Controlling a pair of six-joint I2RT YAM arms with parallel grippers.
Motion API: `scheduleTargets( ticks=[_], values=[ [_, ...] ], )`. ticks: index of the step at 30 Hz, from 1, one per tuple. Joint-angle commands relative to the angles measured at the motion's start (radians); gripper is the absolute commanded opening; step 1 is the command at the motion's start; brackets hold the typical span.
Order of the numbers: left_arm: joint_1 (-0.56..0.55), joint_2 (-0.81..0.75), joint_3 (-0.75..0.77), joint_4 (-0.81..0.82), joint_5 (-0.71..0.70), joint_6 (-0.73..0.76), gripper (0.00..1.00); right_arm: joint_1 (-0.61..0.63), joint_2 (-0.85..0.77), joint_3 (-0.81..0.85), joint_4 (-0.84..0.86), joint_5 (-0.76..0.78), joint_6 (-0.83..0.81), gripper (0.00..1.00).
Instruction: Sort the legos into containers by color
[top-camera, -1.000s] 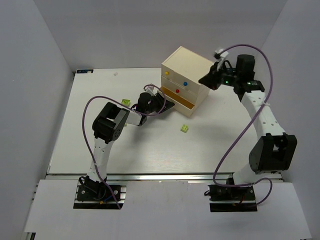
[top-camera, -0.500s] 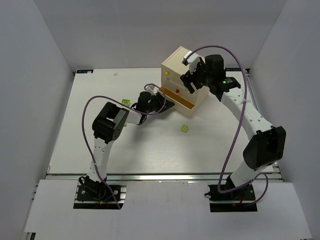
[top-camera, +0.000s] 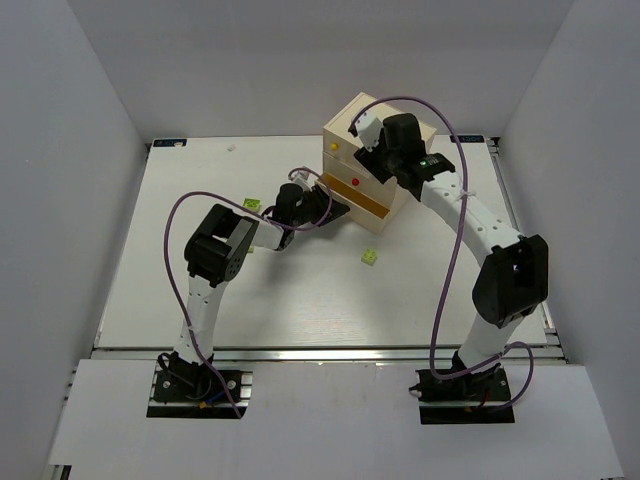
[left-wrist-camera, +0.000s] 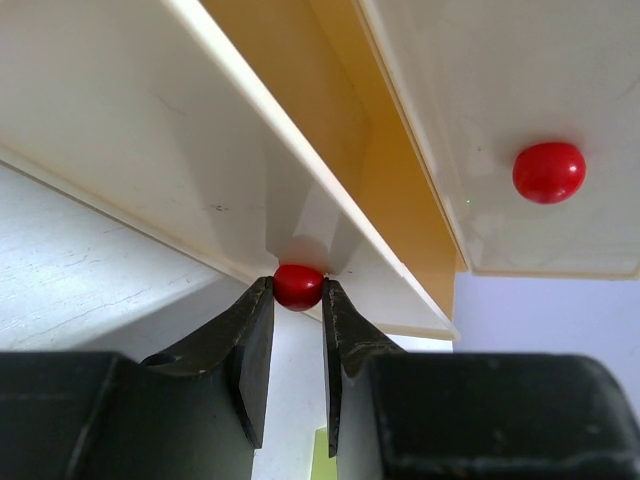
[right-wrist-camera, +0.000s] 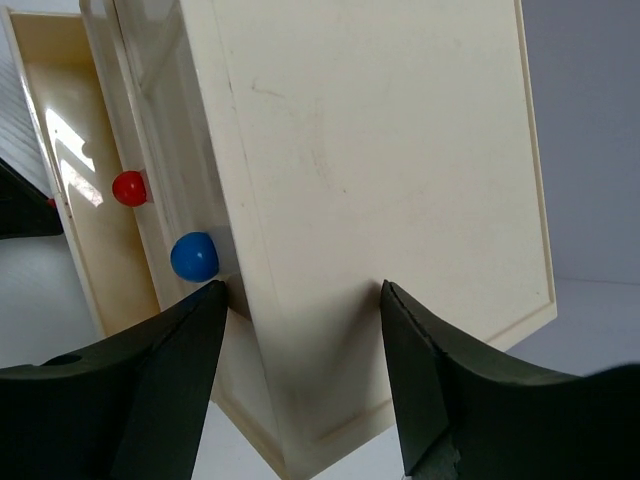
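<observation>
Left gripper (left-wrist-camera: 296, 300): pinches the small red knob (left-wrist-camera: 298, 286) of the bottom drawer (left-wrist-camera: 130, 110), one dark fingertip pressed against each side of it. Holds that drawer pulled out from the chest (top-camera: 378, 118) toward the chest's front-left, leaving its orange-toned inner wall exposed (the drawer's floor cannot be made out from the wrist view).

Right gripper (right-wrist-camera: 302, 295): stands spread wide at the chest's upper front, near the corner. Straddles the top front edge of the chest, one finger on the knob side and the other over the plain top panel. Places the knob-side finger just beside the blue knob (right-wrist-camera: 194, 256); cannot tell whether it touches the knob or the wood.

Chest: sits toward the far side of the table (top-camera: 200, 300), turned at an angle so one corner points at the arms. Carries a yellow knob (top-camera: 333, 147) on its upper left drawer front and a second red knob (left-wrist-camera: 548, 172) on a shut drawer front next to the open one.

Legos: lie outside the chest, on the table. Lime-yellow brick (top-camera: 369, 258): rests in front of the chest, near the pulled-out drawer and apart from both grippers. Second lime-yellow brick (top-camera: 251, 205): rests to the left of the chest, just beside the left arm's forearm.
</observation>
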Motion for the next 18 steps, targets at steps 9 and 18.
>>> scheduleTargets(
  ticks=[9,18],
  values=[
    [0.028,-0.118,-0.092,0.003,0.026,0.035,0.14,-0.020,0.046,0.034,0.020,0.120,-0.034,0.59],
    [0.037,-0.144,-0.118,-0.014,0.050,0.061,0.14,-0.021,0.058,0.024,0.011,0.114,-0.026,0.60]
  ],
)
